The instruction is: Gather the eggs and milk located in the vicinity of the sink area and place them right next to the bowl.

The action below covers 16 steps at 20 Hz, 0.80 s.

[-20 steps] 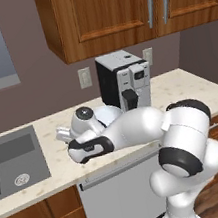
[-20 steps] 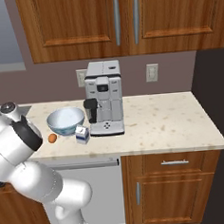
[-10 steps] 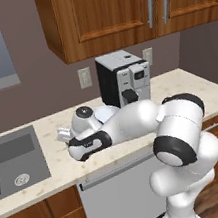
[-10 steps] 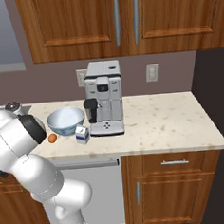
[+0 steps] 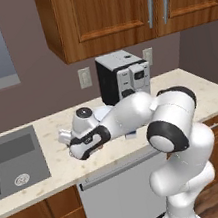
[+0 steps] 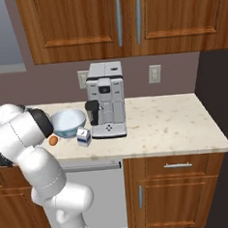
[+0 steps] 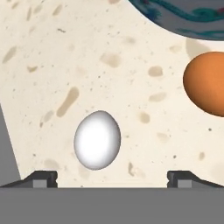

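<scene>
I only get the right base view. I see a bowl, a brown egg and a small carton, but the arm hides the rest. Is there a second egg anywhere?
Observer: Yes. The hand view shows a white egg lying on the counter, apart from the orange egg.
Operator: Is the robot holding it?
Observer: No. The gripper is open above it, and the white egg lies free on the counter.
Operator: And where is the sink?
Observer: The left base view shows the sink set into the counter's left end.
</scene>
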Motion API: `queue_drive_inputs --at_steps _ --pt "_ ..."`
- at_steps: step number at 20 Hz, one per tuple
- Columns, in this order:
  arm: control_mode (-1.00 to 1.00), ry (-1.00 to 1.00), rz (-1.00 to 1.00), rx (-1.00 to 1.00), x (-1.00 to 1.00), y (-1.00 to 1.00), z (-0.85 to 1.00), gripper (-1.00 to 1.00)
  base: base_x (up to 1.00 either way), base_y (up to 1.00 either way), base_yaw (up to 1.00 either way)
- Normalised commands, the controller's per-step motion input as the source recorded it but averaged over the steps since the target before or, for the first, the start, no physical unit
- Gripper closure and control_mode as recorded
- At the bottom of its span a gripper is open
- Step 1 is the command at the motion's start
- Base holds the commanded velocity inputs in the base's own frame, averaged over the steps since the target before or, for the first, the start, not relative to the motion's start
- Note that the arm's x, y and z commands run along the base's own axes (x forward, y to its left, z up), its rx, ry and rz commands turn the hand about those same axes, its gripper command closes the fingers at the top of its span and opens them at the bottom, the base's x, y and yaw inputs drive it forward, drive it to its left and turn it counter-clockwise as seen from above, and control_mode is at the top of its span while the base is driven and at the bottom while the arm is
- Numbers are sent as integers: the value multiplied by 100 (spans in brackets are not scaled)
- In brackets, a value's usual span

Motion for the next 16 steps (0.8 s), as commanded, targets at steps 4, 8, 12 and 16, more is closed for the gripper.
queue_drive_inputs --at_steps 4,8,12,16 --pt "-100 3 -3 -3 17 15 -16 -100 0 0 0" --pt "-100 1 -4 -5 23 24 -11 -100 0 0 0" --pt "-100 0 -5 -5 25 31 -7 -100 0 0 0" --pt "-100 2 -5 -2 18 20 -15 -100 0 0 0"
